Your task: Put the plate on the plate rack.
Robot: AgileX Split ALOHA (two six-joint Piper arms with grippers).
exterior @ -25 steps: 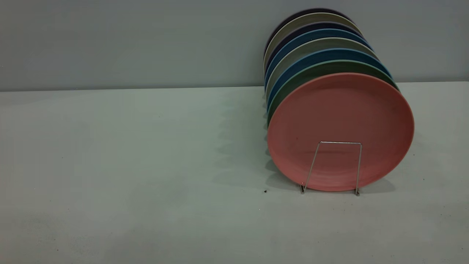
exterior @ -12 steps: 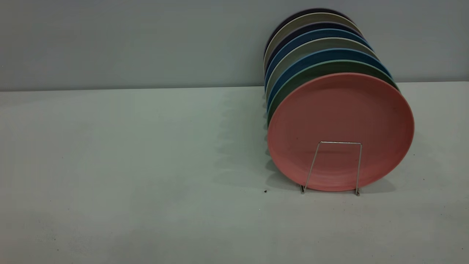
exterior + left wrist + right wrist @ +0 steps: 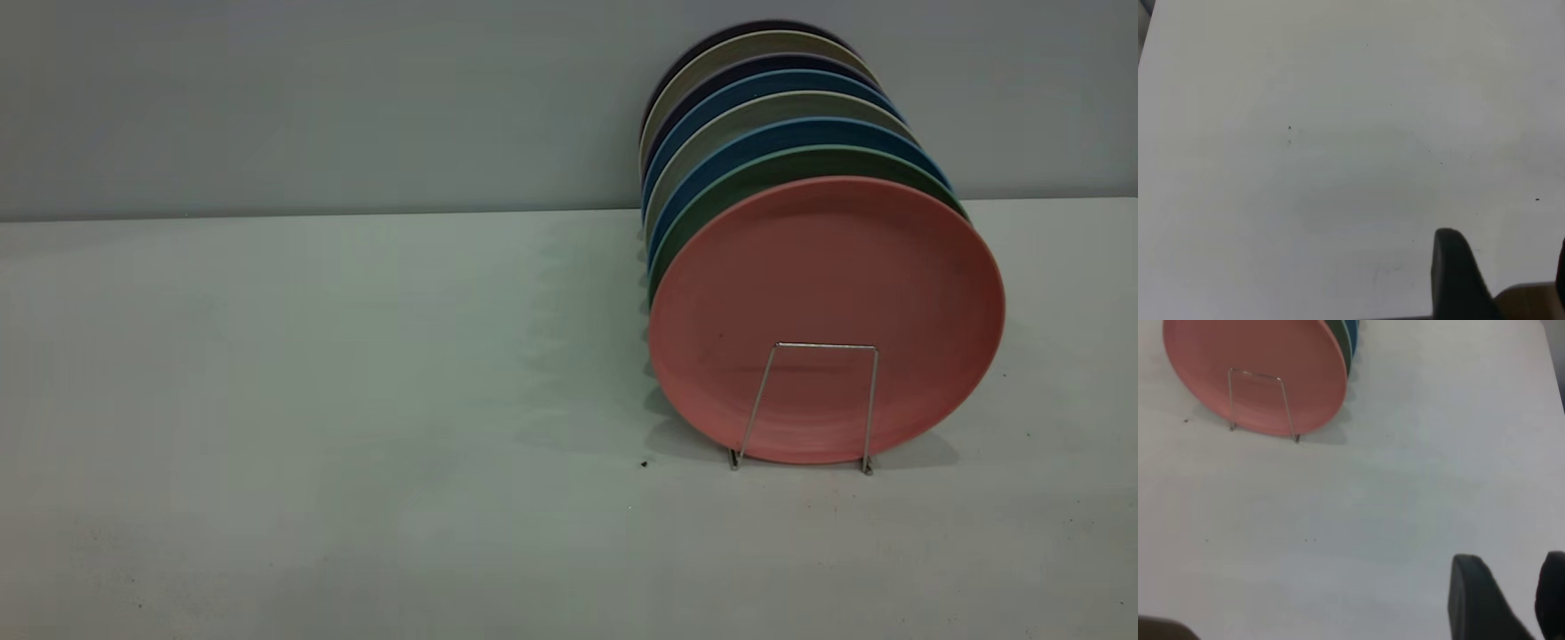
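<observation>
The salmon-pink plate (image 3: 827, 267) stands upright at the front of the silver wire plate rack (image 3: 825, 345), behind the rack's front loop. The right wrist view shows the plate (image 3: 1258, 360) and the plate rack's loop (image 3: 1255, 373) from a distance. Neither arm shows in the exterior view. My right gripper (image 3: 1509, 559) hangs open over bare table, well away from the rack, nothing between its fingers. My left gripper (image 3: 1505, 237) is open too, over bare table, holding nothing.
Behind the pink plate stand a green plate (image 3: 800, 160), a blue plate (image 3: 782, 129) and several more, filling the rack toward the grey wall. The pale table (image 3: 311, 400) stretches to the left of the rack. A small dark speck (image 3: 643, 463) lies near the rack's front.
</observation>
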